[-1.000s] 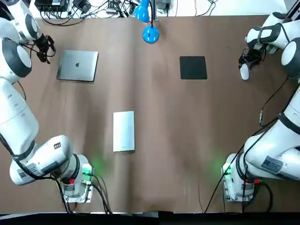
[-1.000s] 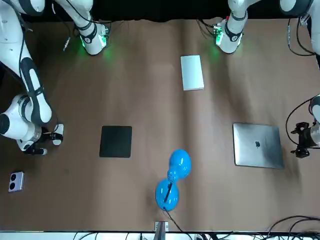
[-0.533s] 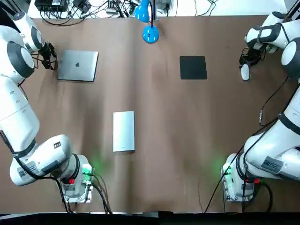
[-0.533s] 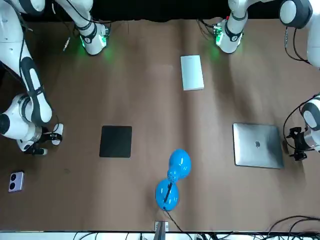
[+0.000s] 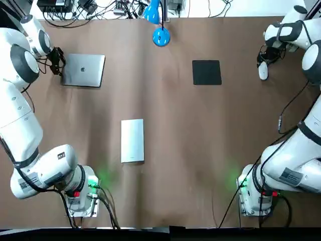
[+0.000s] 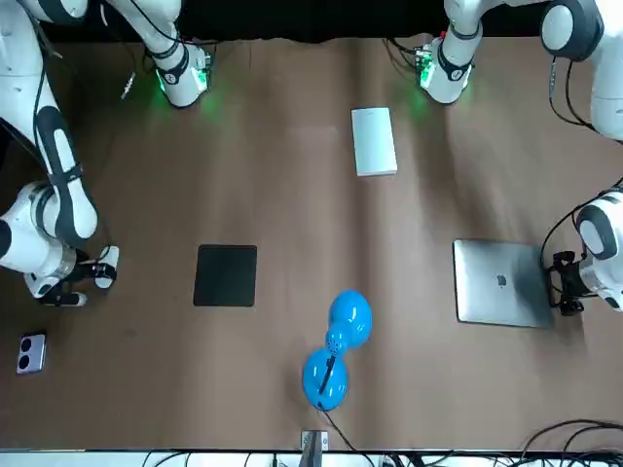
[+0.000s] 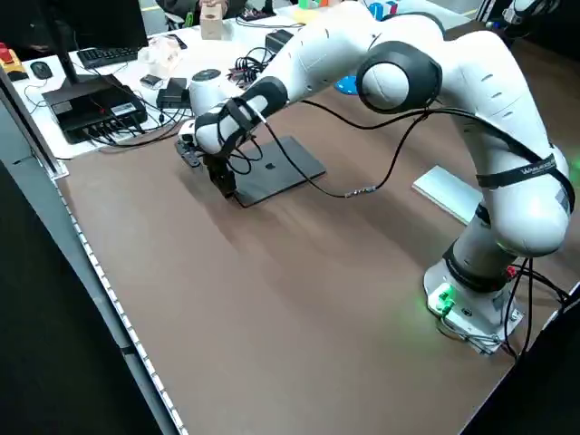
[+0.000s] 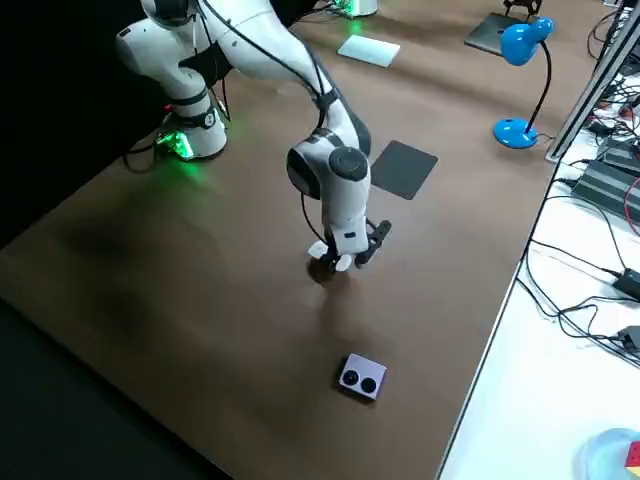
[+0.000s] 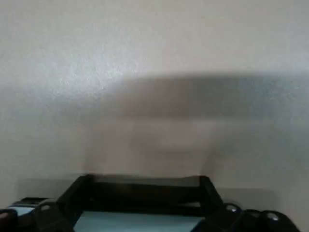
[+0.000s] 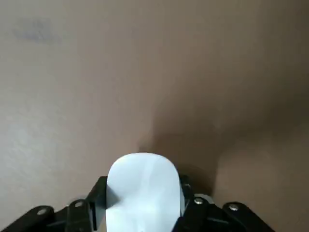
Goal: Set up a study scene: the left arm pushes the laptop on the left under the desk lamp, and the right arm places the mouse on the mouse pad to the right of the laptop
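A closed silver laptop (image 5: 84, 70) lies at the far left of the table. My left gripper (image 5: 57, 61) stands low at the laptop's left edge (image 7: 237, 192), touching or nearly touching it. The blue desk lamp (image 5: 160, 36) stands at the far middle. A black mouse pad (image 5: 206, 72) lies right of the lamp with nothing on it. At the far right, my right gripper (image 5: 263, 69) is shut on the white mouse (image 10: 142, 186), which hangs just above the table (image 8: 335, 260), well right of the pad.
A flat white box (image 5: 132, 140) lies mid-table, nearer the arm bases. A small grey device with two round buttons (image 8: 360, 378) sits near the far right corner. Cables and electronics line the far edge behind the lamp.
My left gripper has moved right, up to the laptop's left edge; the laptop has not visibly shifted. The right gripper with the mouse has risen slightly and drifted toward the far edge.
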Robot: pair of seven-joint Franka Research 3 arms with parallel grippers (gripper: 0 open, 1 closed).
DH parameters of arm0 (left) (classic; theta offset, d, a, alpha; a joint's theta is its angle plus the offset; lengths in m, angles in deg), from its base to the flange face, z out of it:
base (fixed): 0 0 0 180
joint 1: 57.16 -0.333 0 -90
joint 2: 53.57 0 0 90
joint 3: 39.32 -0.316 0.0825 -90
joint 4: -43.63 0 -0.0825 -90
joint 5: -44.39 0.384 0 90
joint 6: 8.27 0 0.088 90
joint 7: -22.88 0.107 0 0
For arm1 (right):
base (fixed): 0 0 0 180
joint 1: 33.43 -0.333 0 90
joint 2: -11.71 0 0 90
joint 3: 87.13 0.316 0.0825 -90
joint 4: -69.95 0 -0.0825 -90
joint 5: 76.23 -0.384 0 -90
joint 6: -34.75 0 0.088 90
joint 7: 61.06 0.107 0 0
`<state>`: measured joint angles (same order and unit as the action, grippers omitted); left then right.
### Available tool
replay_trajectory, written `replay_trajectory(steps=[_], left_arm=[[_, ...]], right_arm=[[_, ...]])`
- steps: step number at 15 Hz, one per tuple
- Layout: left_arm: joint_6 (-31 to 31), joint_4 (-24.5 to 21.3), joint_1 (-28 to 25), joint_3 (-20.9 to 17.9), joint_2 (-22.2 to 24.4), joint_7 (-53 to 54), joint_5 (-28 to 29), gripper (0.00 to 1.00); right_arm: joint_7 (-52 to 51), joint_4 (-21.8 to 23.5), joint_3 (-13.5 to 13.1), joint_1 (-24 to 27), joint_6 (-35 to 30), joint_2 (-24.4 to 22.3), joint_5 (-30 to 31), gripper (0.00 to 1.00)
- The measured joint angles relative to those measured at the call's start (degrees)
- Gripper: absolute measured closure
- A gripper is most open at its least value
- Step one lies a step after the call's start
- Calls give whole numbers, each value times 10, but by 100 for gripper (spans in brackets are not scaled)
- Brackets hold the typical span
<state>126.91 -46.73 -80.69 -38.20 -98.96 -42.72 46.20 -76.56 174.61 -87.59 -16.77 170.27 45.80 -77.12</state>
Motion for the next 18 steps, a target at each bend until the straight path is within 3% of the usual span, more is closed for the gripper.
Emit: replay_trajectory(steps=[3, 6, 13, 18], left_arm=[[8, 0, 0, 1, -6, 0, 0, 0], [18, 0, -1, 1, -12, 0, -14, 0], [33, -10, 0, 9, -23, 0, -15, 0], [33, -36, 1, 40, -10, -26, -15, 0]], right_arm=[[42, -14, 5, -27, 0, -19, 0, 37], [120, -22, 8, -100, 0, -37, -1, 37], [237, -40, 25, -205, 0, -37, -37, 37], [305, -50, 26, -282, 0, -26, -57, 37]])
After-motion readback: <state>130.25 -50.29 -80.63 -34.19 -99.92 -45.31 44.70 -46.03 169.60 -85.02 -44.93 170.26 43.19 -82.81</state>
